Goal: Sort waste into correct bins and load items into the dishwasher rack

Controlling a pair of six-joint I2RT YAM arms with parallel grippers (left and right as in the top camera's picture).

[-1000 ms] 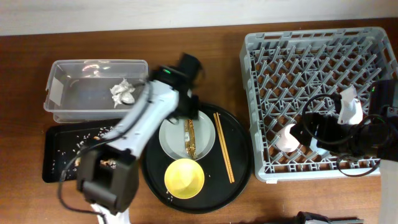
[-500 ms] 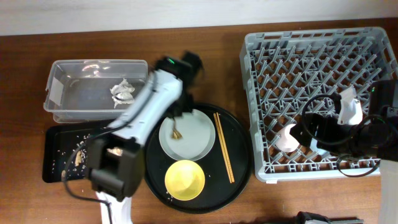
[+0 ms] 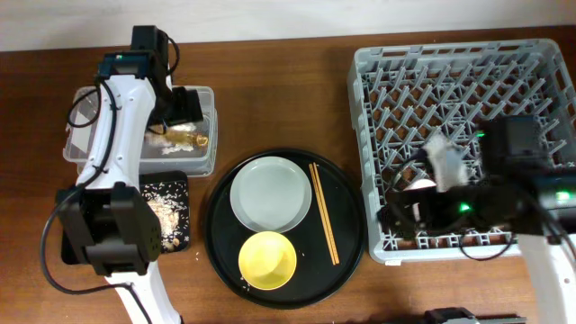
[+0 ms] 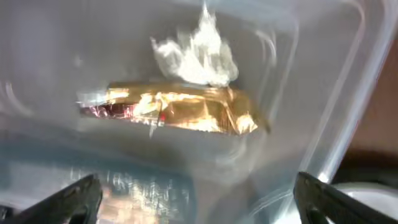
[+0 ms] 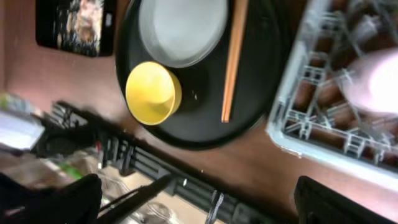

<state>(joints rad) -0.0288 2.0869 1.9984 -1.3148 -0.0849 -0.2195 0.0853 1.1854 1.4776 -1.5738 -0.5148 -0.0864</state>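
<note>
- The left gripper [image 4: 200,202] is hovering wide open and empty over the clear plastic rectangular tub [image 3: 79,155].
- The long brown-gold wrapper [image 4: 180,110] is lying in that tub, touching the crumpled white tissue [image 4: 196,55].
- The right gripper [image 5: 199,202] is hanging wide open and empty over an edge of the large square light-grey plastic rack [image 3: 540,63], where a pale blur is possibly the pink cup [image 5: 379,73].

wrapper [image 4: 171,112]: I see shiny gold-brown
tissue [image 4: 196,53]: white
bowl [image 3: 266,259]: yellow
plate [image 3: 270,193]: pale white
rack [image 3: 423,90]: light grey, grid pattern
round tray [image 3: 349,216]: black
</note>
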